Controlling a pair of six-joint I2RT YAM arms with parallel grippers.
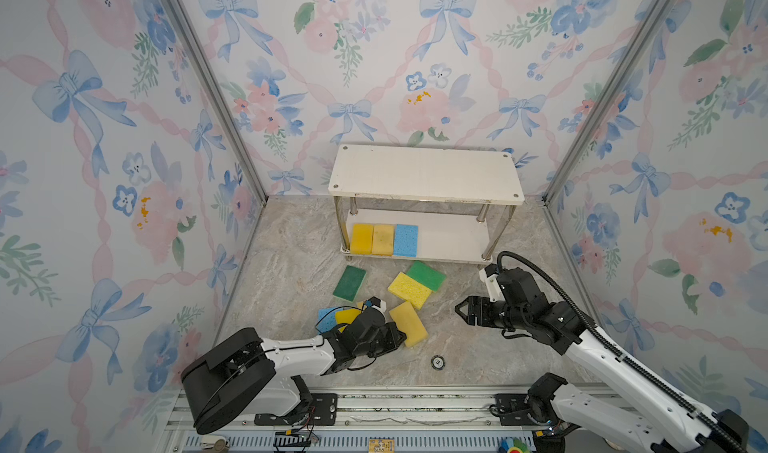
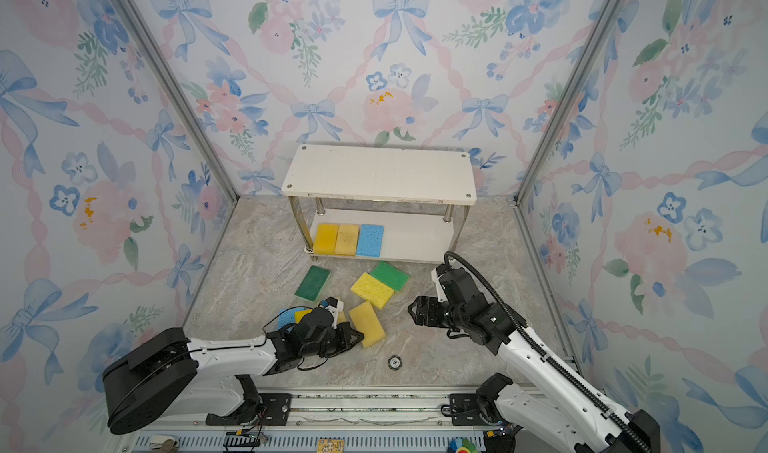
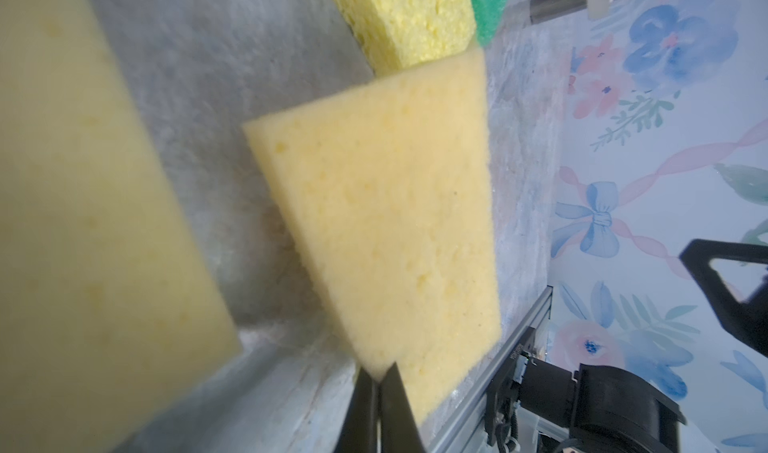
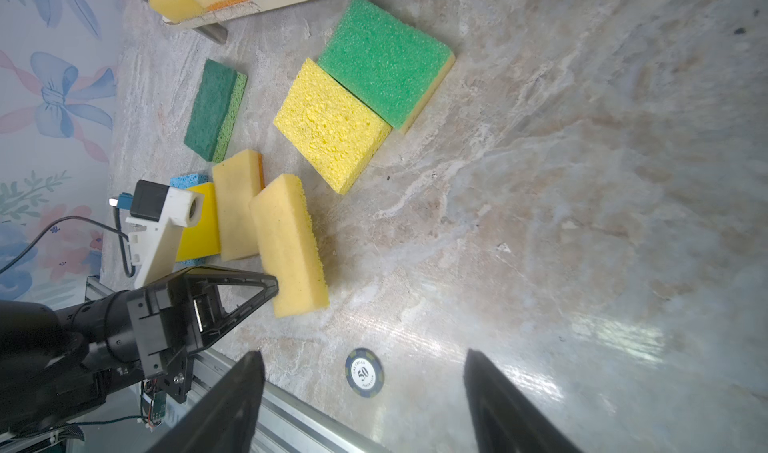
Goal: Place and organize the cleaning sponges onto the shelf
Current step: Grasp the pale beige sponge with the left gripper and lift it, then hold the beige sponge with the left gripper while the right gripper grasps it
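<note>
held: pale yellow sponge [image 4: 289,243], near the front edge of the table [image 1: 291,255]
left pincer [image 3: 377,382]: clamped on its corner
loose: six other sponges [image 1: 409,290] on the table in front of the shelf [image 1: 426,174]
shelved: three sponges [image 1: 383,239], lower board, left end; top board bare
right pincer [image 1: 460,310]: jaws apart, empty
progress: about a third done, seven left

Three sponges [image 1: 382,239] lie side by side on the lower board of the shelf [image 1: 426,176]. The left gripper [image 1: 402,338] touches a pale yellow sponge [image 1: 411,322]; the right gripper [image 1: 460,308] hangs apart from it.
</note>
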